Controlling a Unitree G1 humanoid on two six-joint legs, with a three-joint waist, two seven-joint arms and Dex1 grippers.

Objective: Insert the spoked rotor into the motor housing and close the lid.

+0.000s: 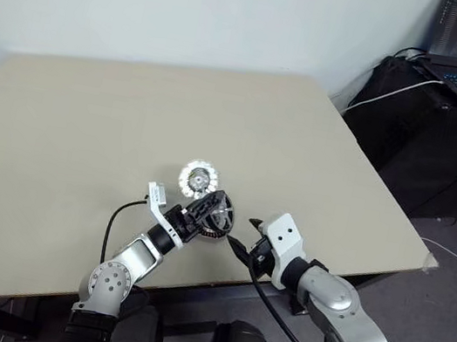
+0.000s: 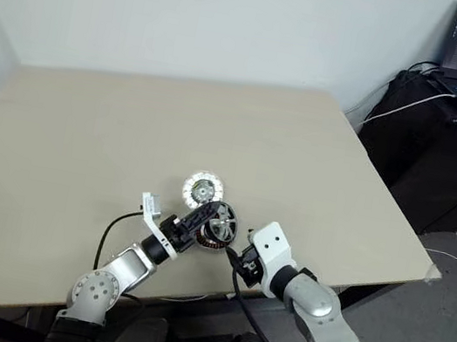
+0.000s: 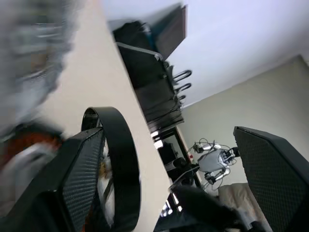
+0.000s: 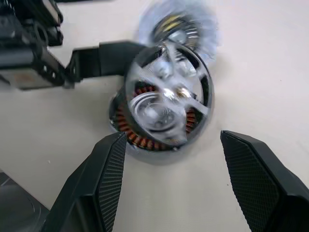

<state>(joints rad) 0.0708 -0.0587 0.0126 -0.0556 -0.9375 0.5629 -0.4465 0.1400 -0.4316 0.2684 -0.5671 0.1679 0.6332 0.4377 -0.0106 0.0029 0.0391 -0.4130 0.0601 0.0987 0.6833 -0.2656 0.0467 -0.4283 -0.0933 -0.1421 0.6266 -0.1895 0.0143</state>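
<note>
Bench plain beige. Housing: dark rim, copper-orange windings, grey centre. Rotor: dark ring, silver spokes. Lid: silver-grey, pale segments round the hub. Both pincers' fingers black (cross-hatched pads), arms silver-grey.

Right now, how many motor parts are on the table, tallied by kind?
Spoked rotor: 1, tilted on the housing
Motor housing with copper windings: 1
Lid, silver disc with pale segments: 1
Total: 3
</note>
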